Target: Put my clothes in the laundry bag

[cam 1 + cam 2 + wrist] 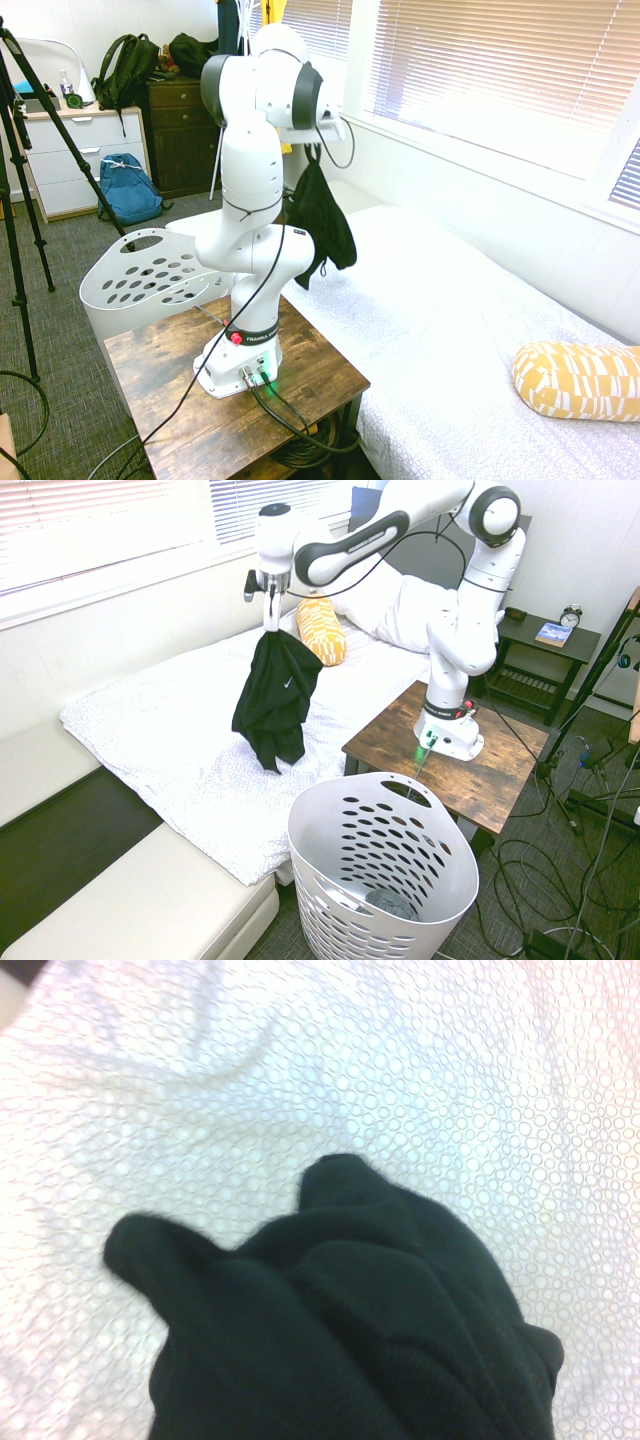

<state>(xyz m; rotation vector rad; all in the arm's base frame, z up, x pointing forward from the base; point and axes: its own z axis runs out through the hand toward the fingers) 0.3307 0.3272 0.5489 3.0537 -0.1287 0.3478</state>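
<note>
Second exterior view gives us the black garment (275, 695) hanging at centre-left of the frame, clear of the white bed (160, 740). Our gripper (270, 622) is clamped on its top edge, pointing down. At lower centre, our white laundry basket (385, 865) stands beside the wooden tabletop (500, 770).

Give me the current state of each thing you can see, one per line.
Gripper: shut on the black garment, pointing down.
Black garment: hanging clear above the bed.
White laundry basket: upright on the floor, garment not in it.
Bed: covered with a white spread.
Yellow patterned pillow: lying on the bed.
</note>
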